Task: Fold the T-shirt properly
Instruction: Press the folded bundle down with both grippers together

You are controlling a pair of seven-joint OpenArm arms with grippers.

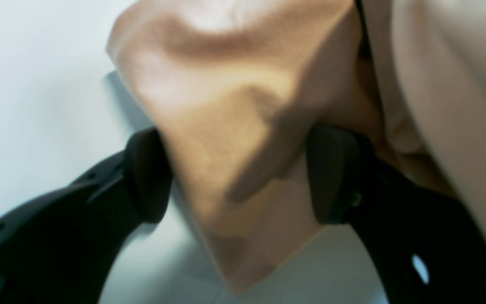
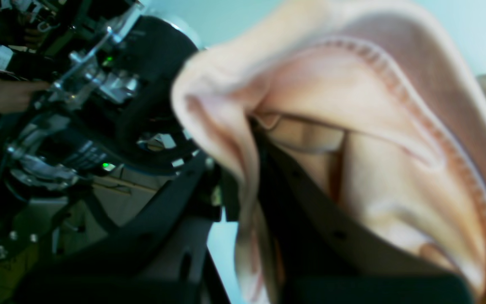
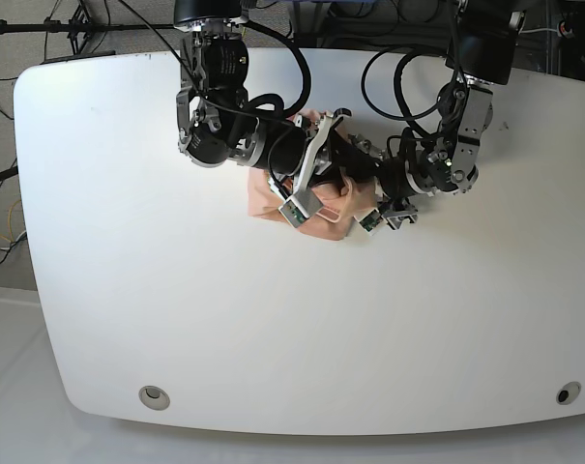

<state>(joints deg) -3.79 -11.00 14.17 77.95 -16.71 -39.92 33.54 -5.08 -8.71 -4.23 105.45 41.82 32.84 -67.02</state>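
Left wrist view is giving you the nearest look: the left gripper [image 1: 238,177] is standing with its black jaws spread wide, and a hanging corner of the soft peach cloth T-shirt [image 1: 234,139] is dropping down between the two pads, brushing or just beside each one. You are not pinching anything there yet; the cloth is simply lying in the gap, its pointed tip towards the camera and the bulk of it further out, beyond the fingertips.

Right wrist view is showing the right gripper [image 2: 247,198] closed tight on a thick fold of the T-shirt [image 2: 352,147], with the stitched hem curling over the top of the jaw.

Base view, further off, is showing you the garment [image 3: 263,203] bunched in a small heap on the white table [image 3: 128,290], well back from its near edge, with both arms bent in over it from the far side and their wrists nearly meeting. Both grippers are mostly hidden there.

Judging from this, the left arm is the one placed to take the next hold, since its corner is already sitting between the pads.
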